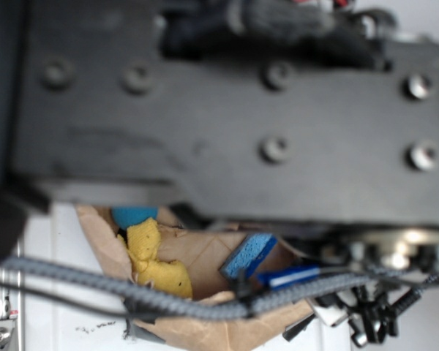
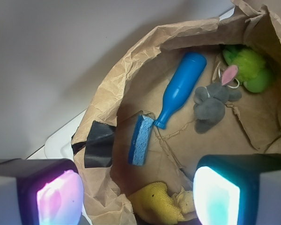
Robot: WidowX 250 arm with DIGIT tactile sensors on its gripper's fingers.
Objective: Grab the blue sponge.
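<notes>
Wrist view, near to far. Gripper (image 2: 138, 194) spread wide and empty, pads (image 2: 60, 197) glowing at the lower edge. Beyond, the blue sponge (image 2: 141, 139) stands on edge by the left wall of the paper bag (image 2: 131, 56), just beside the blue bottle (image 2: 180, 89). Likely light, soft and compressible; pinch across its thin faces. In the exterior view the arm hides most of the bag.
</notes>
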